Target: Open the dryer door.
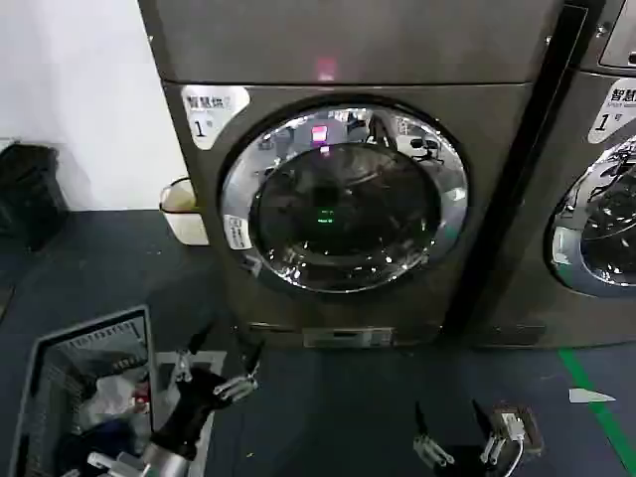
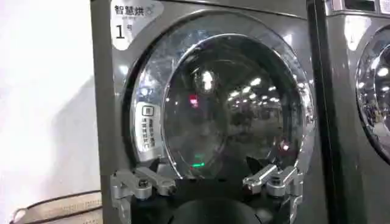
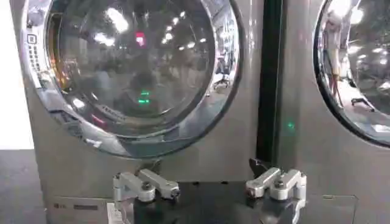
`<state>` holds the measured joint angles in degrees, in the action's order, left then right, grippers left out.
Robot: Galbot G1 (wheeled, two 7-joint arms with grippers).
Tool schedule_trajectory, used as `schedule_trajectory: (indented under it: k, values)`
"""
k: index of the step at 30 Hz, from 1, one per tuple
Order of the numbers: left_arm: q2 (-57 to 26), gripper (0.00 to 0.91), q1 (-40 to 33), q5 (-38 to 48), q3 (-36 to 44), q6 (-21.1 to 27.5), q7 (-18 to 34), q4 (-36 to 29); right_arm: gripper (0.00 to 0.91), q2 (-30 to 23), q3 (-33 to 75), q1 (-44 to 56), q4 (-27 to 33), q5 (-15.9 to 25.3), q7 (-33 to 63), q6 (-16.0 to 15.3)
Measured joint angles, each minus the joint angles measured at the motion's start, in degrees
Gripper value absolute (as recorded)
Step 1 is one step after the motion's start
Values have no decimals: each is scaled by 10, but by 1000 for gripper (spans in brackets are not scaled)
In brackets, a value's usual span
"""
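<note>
The dryer [image 1: 348, 60] is a dark grey-bronze front loader with a white "1" label and a pink light. Its dryer door [image 1: 344, 198] is shut: a wide chrome ring around dark domed glass, with a small white rim sticker on its left side. My left gripper [image 1: 221, 358] hovers low over the floor, in front of and left of the door, open and holding nothing. My right gripper [image 1: 455, 429] sits low near the bottom edge, right of the door, also open. The left wrist view faces the door [image 2: 222, 100]; the right wrist view has its lower half [image 3: 131, 67].
A similar machine [image 1: 606, 189] stands at the right. A grey basket [image 1: 84, 388] holding laundry sits on the floor at left. A cream tub [image 1: 184, 211] stands beside the dryer's left side. A green floor line [image 1: 596, 412] runs at the right.
</note>
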<state>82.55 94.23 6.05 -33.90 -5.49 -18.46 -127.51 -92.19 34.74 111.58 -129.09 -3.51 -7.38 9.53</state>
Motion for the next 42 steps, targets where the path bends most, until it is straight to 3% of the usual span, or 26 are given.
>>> schedule_trajectory:
  k: [4,10,18,25,29,32,42]
  values:
    - [-1,907,1,3,4,-1,-3,0,907,18,32,-29,-16,-52,-50,-49]
    - [-7,907,-7,10,2,1,-5,-1,907,100,83,-97,-33,-148,-103,-126]
    - [-18,907,-18,14,3,3,-6,0,907,232,67,-203,-10,-245,-131,-185]
    - [-29,907,-24,13,4,0,-5,5,907,336,14,-311,52,-257,-174,-189]
    - [-20,907,-22,7,7,-4,-6,5,907,366,-39,-379,84,-277,-171,-221]
    - [-17,907,-19,3,9,-6,-8,3,907,373,-86,-437,104,-289,-171,-242]
    - [-13,907,-13,2,0,-8,-11,3,907,339,-235,-632,189,-274,-204,-241]
